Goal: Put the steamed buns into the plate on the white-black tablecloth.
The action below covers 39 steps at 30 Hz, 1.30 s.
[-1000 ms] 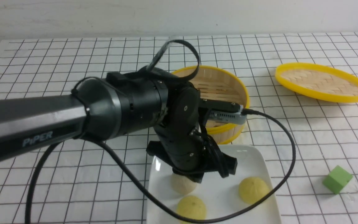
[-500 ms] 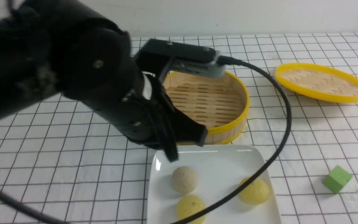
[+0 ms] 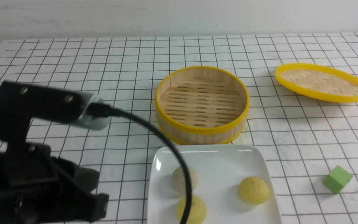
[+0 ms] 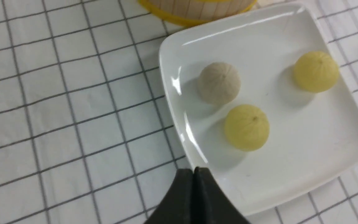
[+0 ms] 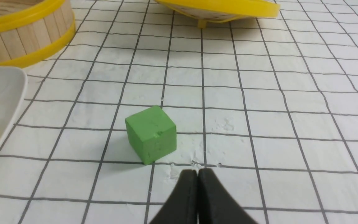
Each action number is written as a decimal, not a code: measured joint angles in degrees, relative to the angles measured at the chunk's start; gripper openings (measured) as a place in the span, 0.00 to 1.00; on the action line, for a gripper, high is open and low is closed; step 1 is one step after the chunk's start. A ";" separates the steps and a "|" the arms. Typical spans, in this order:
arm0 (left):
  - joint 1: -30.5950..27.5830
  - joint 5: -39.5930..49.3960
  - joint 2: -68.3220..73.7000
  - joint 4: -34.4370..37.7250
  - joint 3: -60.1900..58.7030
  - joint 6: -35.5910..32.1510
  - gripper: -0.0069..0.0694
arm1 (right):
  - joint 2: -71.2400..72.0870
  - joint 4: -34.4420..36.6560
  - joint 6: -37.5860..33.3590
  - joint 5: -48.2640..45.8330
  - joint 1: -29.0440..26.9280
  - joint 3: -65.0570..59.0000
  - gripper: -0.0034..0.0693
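Taking the square white plate (image 3: 213,155) as the landmark and reading from the left: the left gripper (image 4: 195,171) hangs off the plate's left edge over the white-black tablecloth (image 3: 73,62), its fingers (image 4: 182,193) pressed together and holding nothing. Its black cable (image 3: 154,130) arches across the plate's left half, passing in front of two of the buns.

That cable looks like the main hazard. If the left arm swings while the cable hangs this low, it could drag across the beige bun (image 3: 183,179) or the near yellow bun (image 3: 191,209) and roll one toward the shallow rim. The buns are round and free to roll, so a light brush might be enough. A low sweep of the arm could also catch the plate's corner and shift it against the bamboo steamer basket (image 3: 201,104) just behind it.

On the plate lie three steamed buns: one beige and two yellow, the second yellow bun (image 3: 254,190) sitting toward the plate's right side. All three are apart from one another. By this showing, the task appears complete.

To the right of the plate stands one green cube (image 5: 151,133), and beside it the right gripper (image 5: 197,174), fingers together and empty. Well behind and to the right rests one woven steamer lid (image 3: 322,81).

Count: three buns, one plate, one basket, one lid, one cube.
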<state>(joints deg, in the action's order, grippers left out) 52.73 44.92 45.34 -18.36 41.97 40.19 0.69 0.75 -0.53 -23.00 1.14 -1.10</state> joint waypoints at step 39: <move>-35.38 -24.59 -34.97 14.41 -32.98 -28.96 0.12 | 0.00 0.00 0.00 0.00 -0.06 0.00 0.13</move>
<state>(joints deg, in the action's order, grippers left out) 17.35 20.34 10.36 -3.95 8.98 11.23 0.69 0.75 -0.53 -23.00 1.08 -1.10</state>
